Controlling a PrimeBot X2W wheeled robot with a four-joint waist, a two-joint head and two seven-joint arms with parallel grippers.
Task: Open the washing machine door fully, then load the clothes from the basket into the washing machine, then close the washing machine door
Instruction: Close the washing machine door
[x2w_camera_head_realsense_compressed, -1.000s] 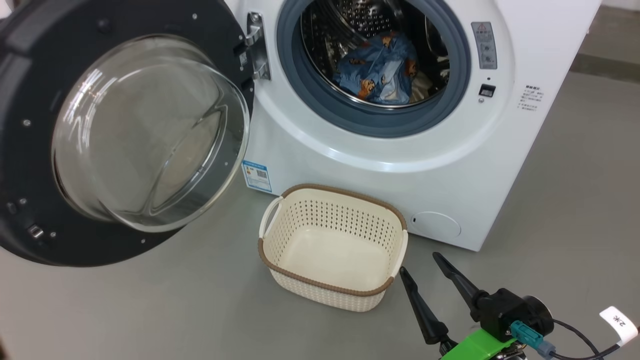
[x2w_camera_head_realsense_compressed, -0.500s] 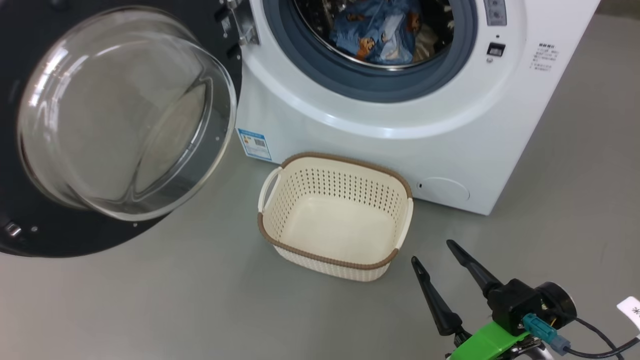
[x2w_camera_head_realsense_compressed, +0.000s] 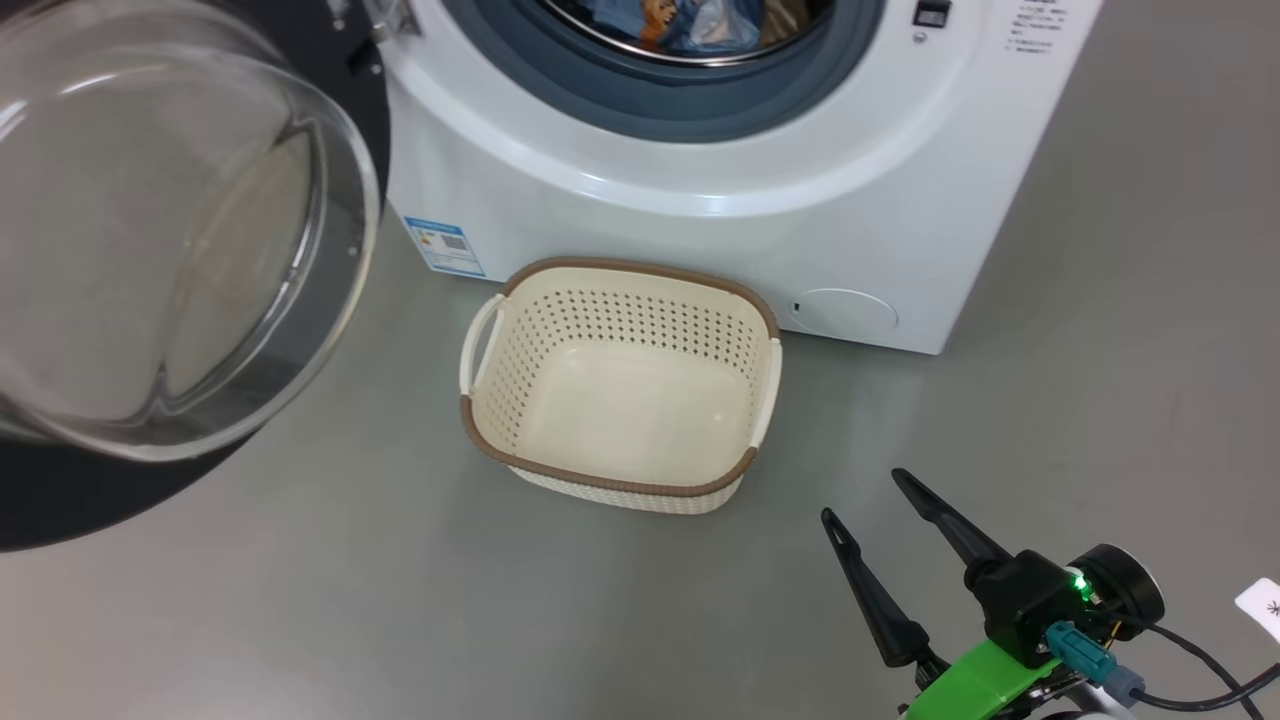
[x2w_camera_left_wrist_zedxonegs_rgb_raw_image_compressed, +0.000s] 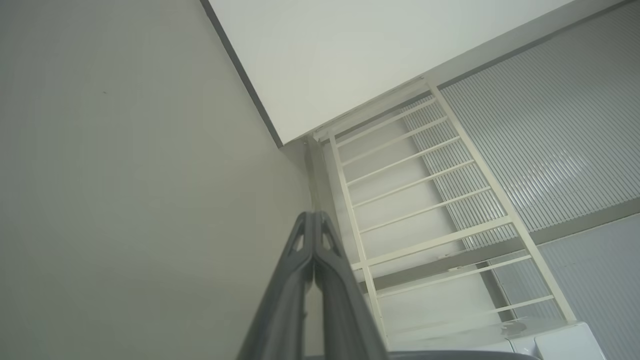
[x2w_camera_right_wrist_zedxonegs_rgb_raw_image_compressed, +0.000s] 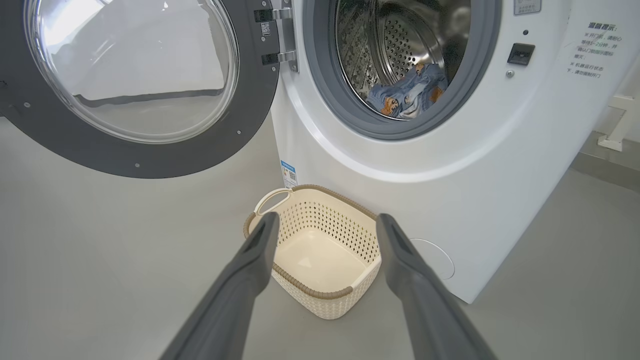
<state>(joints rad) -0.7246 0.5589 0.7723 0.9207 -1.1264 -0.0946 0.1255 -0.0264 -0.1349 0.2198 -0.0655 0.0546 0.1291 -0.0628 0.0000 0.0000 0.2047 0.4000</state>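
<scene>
The white washing machine (x2w_camera_head_realsense_compressed: 700, 240) (x2w_camera_right_wrist_zedxonegs_rgb_raw_image_compressed: 450, 165) stands with its black-rimmed glass door (x2w_camera_head_realsense_compressed: 160, 240) (x2w_camera_right_wrist_zedxonegs_rgb_raw_image_compressed: 135, 80) swung wide to the left. Light blue clothes (x2w_camera_right_wrist_zedxonegs_rgb_raw_image_compressed: 407, 92) (x2w_camera_head_realsense_compressed: 680, 18) with orange figures lie inside the steel drum. The cream basket (x2w_camera_head_realsense_compressed: 620, 385) (x2w_camera_right_wrist_zedxonegs_rgb_raw_image_compressed: 320, 250) sits on the floor in front of the machine with nothing in it. My right gripper (x2w_camera_head_realsense_compressed: 865, 495) (x2w_camera_right_wrist_zedxonegs_rgb_raw_image_compressed: 325, 222) hovers open to the basket's near right, holding nothing. My left gripper (x2w_camera_left_wrist_zedxonegs_rgb_raw_image_compressed: 312, 217) is shut with nothing between its fingers, pointing at a wall corner and a white rail frame.
Grey floor (x2w_camera_head_realsense_compressed: 300, 600) lies all around the basket. The open door overhangs the floor at the left. A white barred frame (x2w_camera_left_wrist_zedxonegs_rgb_raw_image_compressed: 425, 200) and ribbed panel (x2w_camera_left_wrist_zedxonegs_rgb_raw_image_compressed: 550, 150) stand by the left gripper. A white post base (x2w_camera_right_wrist_zedxonegs_rgb_raw_image_compressed: 615, 135) sits right of the machine.
The head camera has tilted down and panned, so machine, door and basket slid up and left in view. The right gripper stays open at the lower right.
</scene>
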